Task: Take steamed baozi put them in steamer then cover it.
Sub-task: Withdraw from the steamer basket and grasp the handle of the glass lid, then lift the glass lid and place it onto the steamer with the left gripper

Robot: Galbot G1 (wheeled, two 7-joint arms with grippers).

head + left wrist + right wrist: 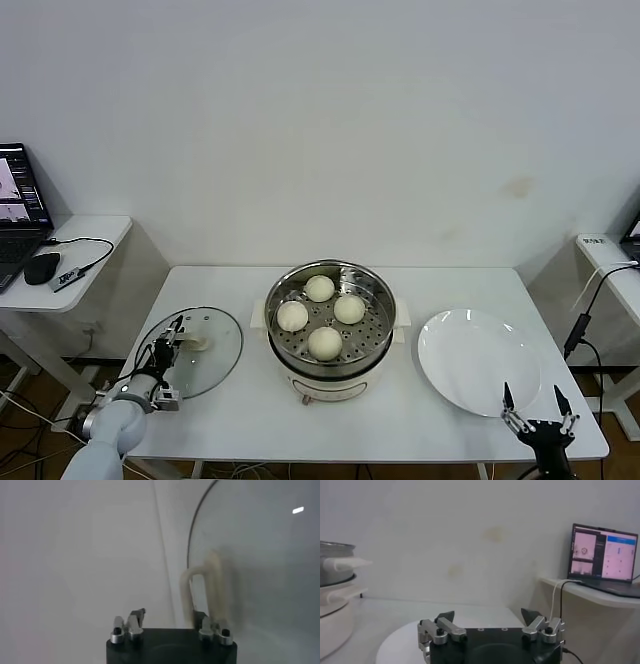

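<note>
Several pale round steamed baozi [325,342] lie on the perforated tray of the shiny steel steamer [381,292] at mid table, which stands uncovered. The round glass lid [218,352] lies flat to its left. My left gripper [177,336] is low over the lid at its cream handle [196,343]. In the left wrist view the handle [201,582] rises by one finger [199,619] while the other finger stands apart from it; the left gripper [169,616] is open. My right gripper [537,406] waits open and empty at the table's near right edge.
A flat white plate [470,352] lies right of the steamer, just ahead of the right gripper [488,616]. Side tables stand on both sides, the left one with a laptop [18,205] and a mouse [42,268]. A laptop [604,556] shows in the right wrist view.
</note>
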